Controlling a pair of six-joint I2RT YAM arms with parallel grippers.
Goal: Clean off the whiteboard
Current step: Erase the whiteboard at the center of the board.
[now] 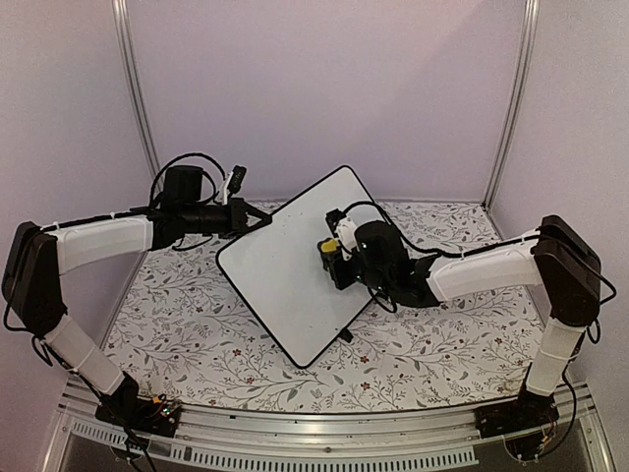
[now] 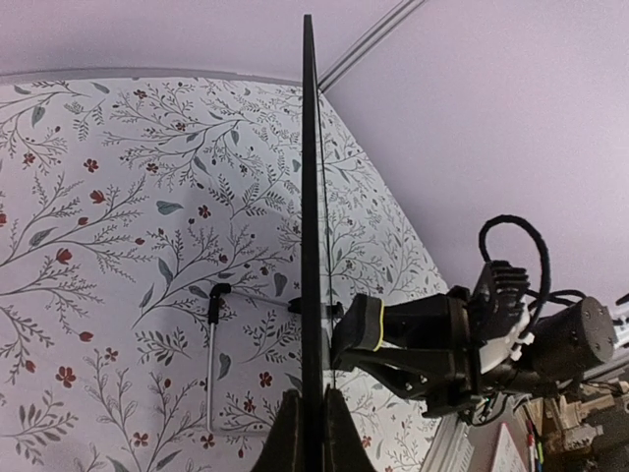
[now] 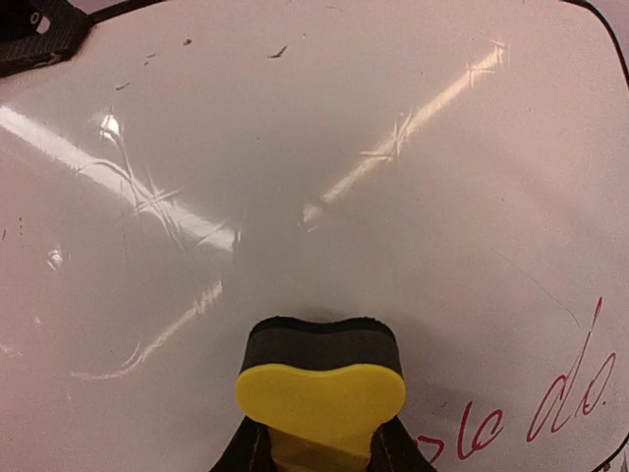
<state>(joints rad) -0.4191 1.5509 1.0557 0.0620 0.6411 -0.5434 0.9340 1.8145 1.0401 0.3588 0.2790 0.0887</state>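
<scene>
The left arm (image 1: 103, 241) and right arm (image 1: 482, 273) have white shells, black joints and looping black cables.

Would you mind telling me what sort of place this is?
Probably a robot lab test cell: plain pale walls on aluminium posts, a floral-covered table, and arms bolted to a metal rail.

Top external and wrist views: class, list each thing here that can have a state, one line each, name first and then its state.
whiteboard: clamped at one edge, mostly wiped, not fully erased.
red writing: unerased, near one corner of the board.
eraser: gripped, dark felt side against the board's face.
left end effector: shut on the whiteboard's edge.
right end effector: shut on the eraser.
</scene>
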